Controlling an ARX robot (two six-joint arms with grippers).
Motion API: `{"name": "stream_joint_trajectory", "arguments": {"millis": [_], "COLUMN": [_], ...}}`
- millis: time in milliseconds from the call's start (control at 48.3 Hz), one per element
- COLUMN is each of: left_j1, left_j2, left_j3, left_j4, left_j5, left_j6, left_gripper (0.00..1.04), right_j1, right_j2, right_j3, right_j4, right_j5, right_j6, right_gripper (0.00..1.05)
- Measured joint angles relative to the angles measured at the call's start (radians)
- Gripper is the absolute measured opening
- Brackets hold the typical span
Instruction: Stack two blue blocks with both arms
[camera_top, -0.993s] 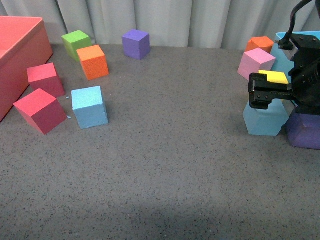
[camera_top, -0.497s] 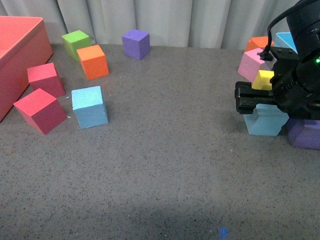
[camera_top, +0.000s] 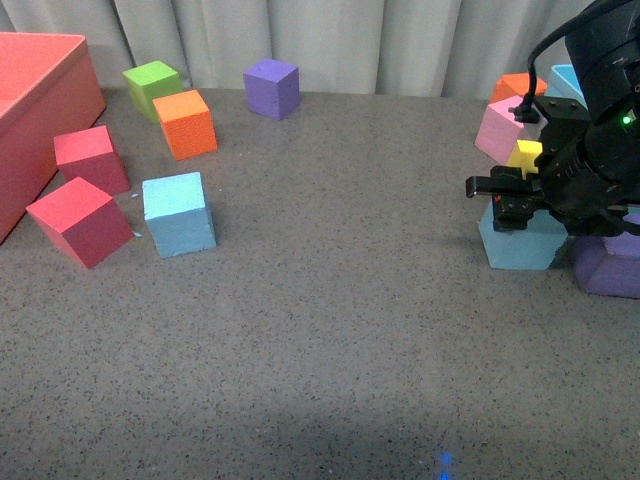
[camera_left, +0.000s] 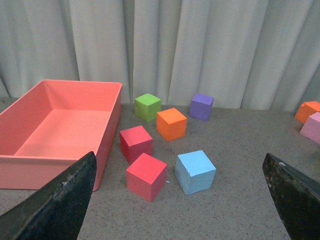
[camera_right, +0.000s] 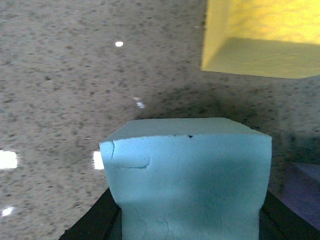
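Observation:
One blue block (camera_top: 178, 213) sits on the grey table at the left, beside two red cubes; it also shows in the left wrist view (camera_left: 195, 171). The other blue block (camera_top: 520, 245) is at the right, held in my right gripper (camera_top: 525, 215), which is shut on it; in the right wrist view it (camera_right: 190, 175) fills the space between the black fingers. Whether it rests on the table or is just off it I cannot tell. My left gripper (camera_left: 182, 200) is open and empty, well short of the left block, and does not show in the front view.
A red bin (camera_top: 40, 110) stands at far left. Red cubes (camera_top: 80, 220), green (camera_top: 152, 85), orange (camera_top: 186, 123) and purple (camera_top: 272, 87) cubes lie at the left and back. Yellow (camera_top: 524, 155), pink (camera_top: 500, 125), orange and purple (camera_top: 608, 265) cubes crowd my right gripper.
My right gripper has shifted a little left and closed around the right blue block, which has moved slightly left with it. The left blue block has not moved.

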Motion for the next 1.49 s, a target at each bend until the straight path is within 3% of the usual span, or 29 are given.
{"name": "stream_joint_trajectory", "arguments": {"millis": [186,559,1014,1117,1303,1407,1490], "left_j1": [0.000,0.000,0.000,0.000,0.000,0.000,0.000], "left_j2": [0.000,0.000,0.000,0.000,0.000,0.000,0.000], "left_j3": [0.000,0.000,0.000,0.000,0.000,0.000,0.000], "left_j4": [0.000,0.000,0.000,0.000,0.000,0.000,0.000], "left_j5": [0.000,0.000,0.000,0.000,0.000,0.000,0.002], "left_j6": [0.000,0.000,0.000,0.000,0.000,0.000,0.000], "left_gripper": [0.98,0.98,0.98,0.98,0.98,0.98,0.98], "right_j1": [0.047,0.246,0.302,0.303,0.299,0.303,0.301], "right_j2": [-0.008,0.096,0.195,0.191,0.026,-0.085,-0.119], "right_j3": [0.019,0.247,0.384,0.372,0.177,0.102,-0.108], "right_j4": [-0.013,-0.101,-0.179,-0.150,0.059,0.150,0.669], "right_j5": [-0.029,-0.033,-0.011,-0.016,0.003,0.066,0.335], "right_j6": [0.021,0.125,0.230,0.243,0.269,0.252,0.071], "right_gripper": [0.44,0.43,0.43,0.63,0.97,0.93,0.78]}}
